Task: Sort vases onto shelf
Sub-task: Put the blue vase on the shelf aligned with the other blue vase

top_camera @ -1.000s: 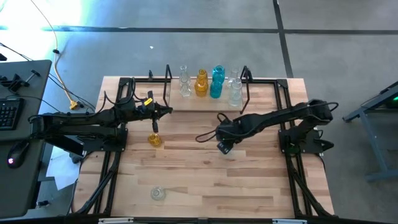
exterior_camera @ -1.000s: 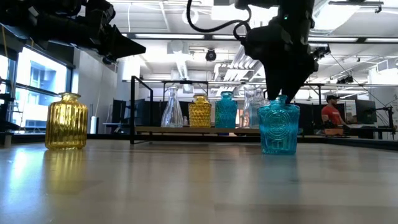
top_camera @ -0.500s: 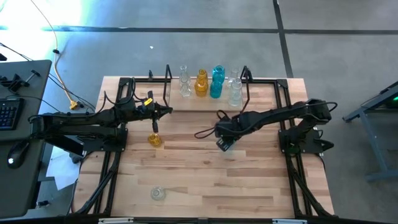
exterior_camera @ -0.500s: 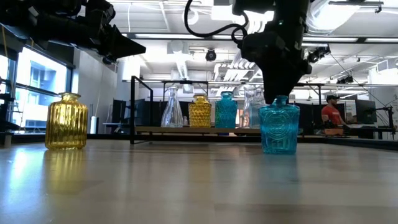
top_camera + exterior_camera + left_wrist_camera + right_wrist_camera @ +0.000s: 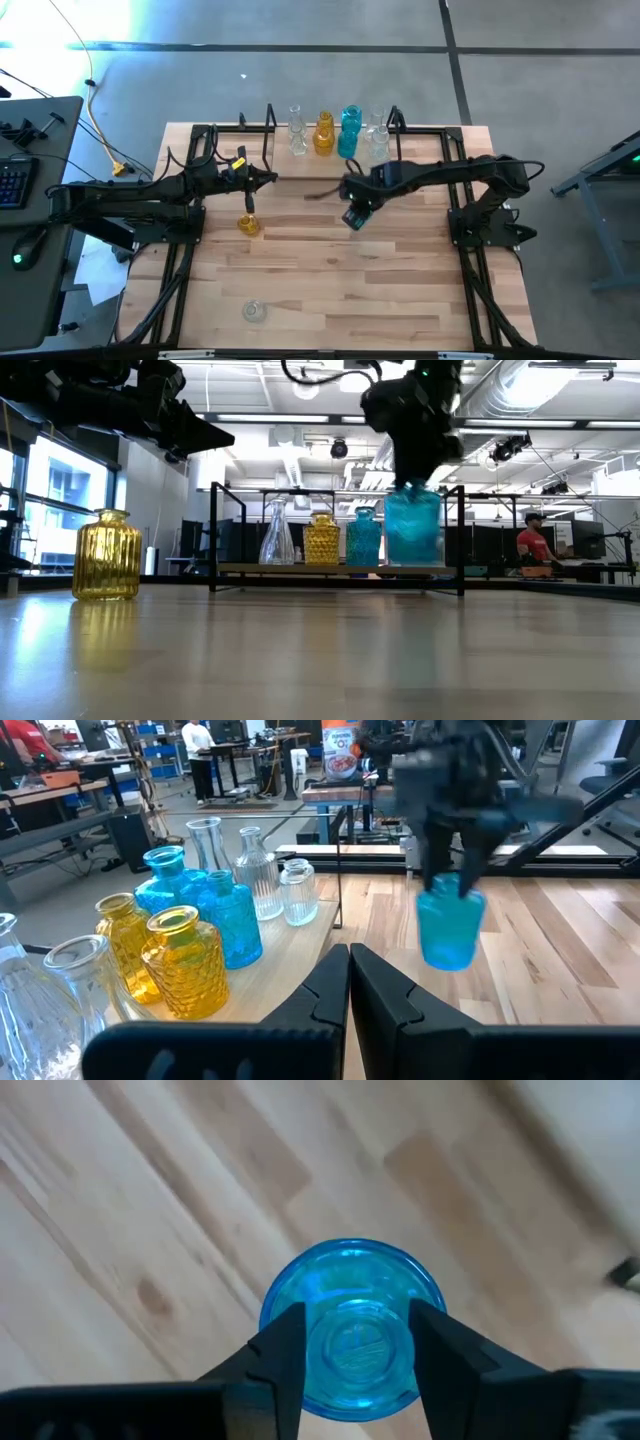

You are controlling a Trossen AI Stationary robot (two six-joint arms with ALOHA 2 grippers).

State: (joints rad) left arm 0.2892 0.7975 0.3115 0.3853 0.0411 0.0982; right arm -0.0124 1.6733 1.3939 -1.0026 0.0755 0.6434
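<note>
My right gripper [image 5: 356, 214] is shut on a teal-blue vase [image 5: 412, 526], held in the air in front of the shelf [image 5: 330, 163]. The vase also shows in the left wrist view [image 5: 449, 926] and the right wrist view [image 5: 352, 1330]. On the shelf stand clear [image 5: 297, 131], amber [image 5: 323, 133], teal-blue [image 5: 348, 130] and more clear [image 5: 378, 146] vases. An amber vase [image 5: 248, 224] stands on the table near my left gripper [image 5: 272, 178], which is shut and empty beside the shelf's left end. A clear vase [image 5: 254, 311] stands near the front edge. My right gripper pinches the teal-blue vase's neck [image 5: 322, 1342] between its two fingers [image 5: 284, 1352], one on each side. The fingers come from above, pointing down. The vase hangs upright below them, lifted clear of the table.
The shelf's black frame has upright loop ends [image 5: 270, 120] at left and right [image 5: 395, 122]. Bare shelf board lies left of the clear vase. Black arm frames run along both table sides. People stand in the room beyond the table [image 5: 532, 540].
My right gripper has risen and gone toward the table's far edge and the shelf, having closed on the teal-blue vase. The vase stood on the table a second ago and now hangs lifted clear, still upright.
</note>
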